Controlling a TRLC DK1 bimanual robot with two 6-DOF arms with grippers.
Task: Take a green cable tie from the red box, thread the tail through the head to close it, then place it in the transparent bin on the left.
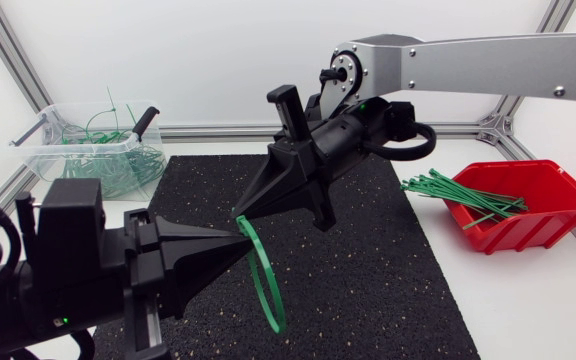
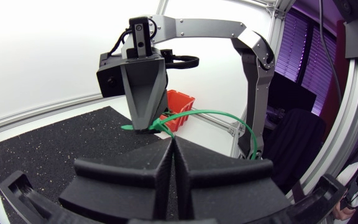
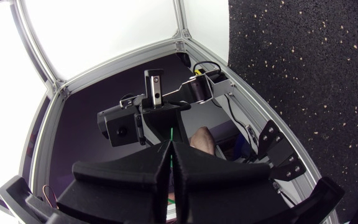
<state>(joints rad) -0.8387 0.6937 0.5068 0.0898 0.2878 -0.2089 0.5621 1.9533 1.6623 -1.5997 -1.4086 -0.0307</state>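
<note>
Grippers meet tip to tip above the middle of the black mat (image 1: 388, 270), both pinching one green tie (image 1: 267, 290). Left gripper (image 1: 234, 234), coming in from the near left, has its fingers pressed together with only a seam between them, and the tie emerges at their tips. Right gripper (image 1: 241, 212), angled down from the far right, is likewise closed narrow on the tie, just beside the left one's tips. Its own wrist view shows a green sliver in the seam of its fingers.

From the two tips the tie curves down in a loop toward the near edge of the mat. Its lower end hangs clear of the mat. In the left wrist view a short flat end of the tie juts past the right gripper's tips on one side, while the long part arcs away on the other. Whether the tail is through the head cannot be told.

Red box (image 1: 528, 226) sits on the white table (image 1: 528, 310) at the right, just off the mat, with a bundle of straight spare ties (image 1: 458, 192) sticking out over its left rim. Bin (image 1: 38, 150), of clear plastic, stands at the far left corner, well apart from the grippers, holding a tangle of binned ties (image 1: 118, 165).
</note>
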